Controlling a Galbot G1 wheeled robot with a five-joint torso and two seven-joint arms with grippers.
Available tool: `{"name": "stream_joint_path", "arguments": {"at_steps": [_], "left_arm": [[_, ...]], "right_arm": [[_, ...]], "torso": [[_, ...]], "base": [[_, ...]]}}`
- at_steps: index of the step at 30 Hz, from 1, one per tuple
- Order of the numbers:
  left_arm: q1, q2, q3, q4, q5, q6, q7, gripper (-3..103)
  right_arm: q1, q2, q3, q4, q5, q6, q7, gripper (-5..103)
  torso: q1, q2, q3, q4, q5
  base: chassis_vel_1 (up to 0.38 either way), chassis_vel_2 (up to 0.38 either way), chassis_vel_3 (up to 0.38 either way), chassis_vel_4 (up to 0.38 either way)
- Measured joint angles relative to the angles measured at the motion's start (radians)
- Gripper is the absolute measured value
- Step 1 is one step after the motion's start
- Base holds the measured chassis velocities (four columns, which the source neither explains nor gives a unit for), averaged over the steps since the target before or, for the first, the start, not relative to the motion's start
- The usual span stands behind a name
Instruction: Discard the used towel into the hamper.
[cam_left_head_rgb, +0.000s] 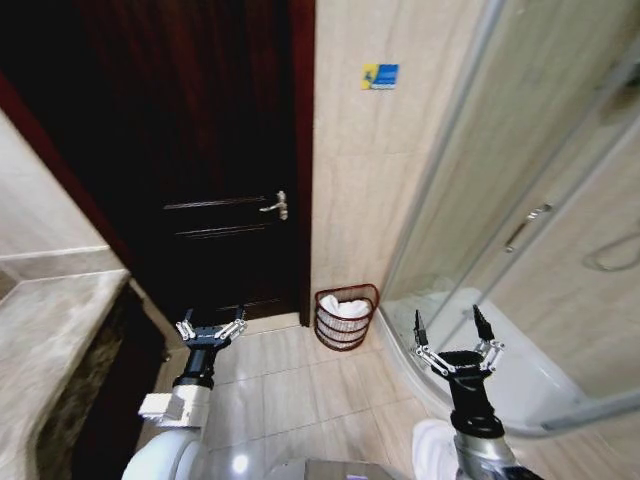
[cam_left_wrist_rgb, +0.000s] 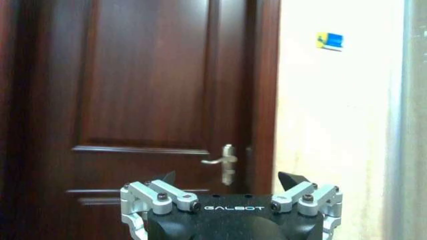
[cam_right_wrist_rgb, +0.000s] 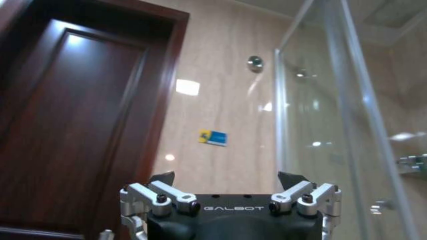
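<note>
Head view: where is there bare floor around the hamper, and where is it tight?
Bare tile lies before the hamper, between the open left gripper and the open right gripper. It is tight behind and beside it: wall behind, dark door frame on one side, shower enclosure base on the other. A white towel already fills the hamper.

I see the hamper (cam_left_head_rgb: 346, 318) standing upright on the tiled floor against the beige wall — a small dark red-brown wire basket with an open weave, rounded at the front and narrowing toward its base. The towel (cam_left_head_rgb: 342, 306) — white and crumpled — lies inside it, bunched up near the rim.
</note>
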Motion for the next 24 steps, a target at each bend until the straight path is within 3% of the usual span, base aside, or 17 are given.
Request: {"name": "stream_joint_path", "arguments": {"at_steps": [24], "left_arm": [[0.0, 0.0, 0.0, 0.0, 0.0, 0.0, 0.0, 100]], "right_arm": [[-0.003, 0.0, -0.006, -0.009, 0.014, 0.01, -0.011, 100]], "torso": [[0.0, 0.0, 0.0, 0.0002, 0.0]], "base": [[-0.127, -0.127, -0.124, -0.125]]}}
